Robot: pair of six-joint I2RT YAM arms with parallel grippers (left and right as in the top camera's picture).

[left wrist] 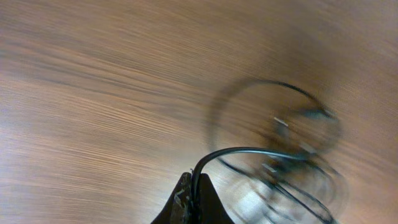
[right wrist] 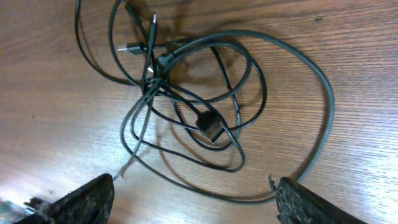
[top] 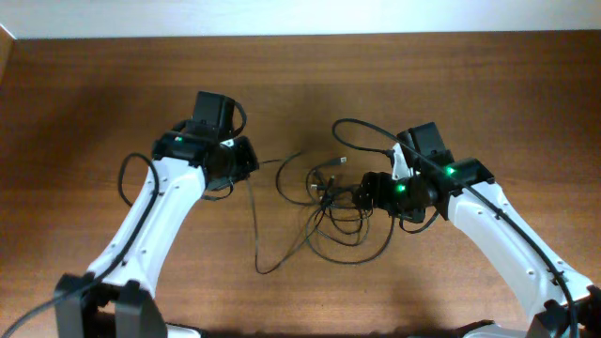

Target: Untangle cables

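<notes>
Two arms are out over the wooden table (top: 94, 94) on my screens, both angled in toward the middle. The left arm (top: 155, 221) rises from the near left corner and leans forward and to the right, with its wrist bent so that the left gripper (top: 246, 161) points toward the centre. In the left wrist view the picture is smeared, but I can make out the fingers (left wrist: 186, 202) pressed together on one thin black strand, which curves up out of them and bends right toward the heap.

The cables (top: 333, 202) lie as a loose knot of black loops on the table between the two grippers, closer to the right one. One loop trails toward the near edge, and one line runs from the knot to the left gripper. A silver-tipped plug (top: 340, 161) sticks out at the far side of the knot.

The right arm (top: 512, 230) comes in from the near right corner, its forearm sloping up and left. The right gripper (right wrist: 193, 186) faces the knot. From its wrist camera I see the jaws spread wide, one fingertip at each lower corner, with nothing pinched. The tangle lies on the table just ahead of them, and one wide loop curves close to the right-hand finger.
</notes>
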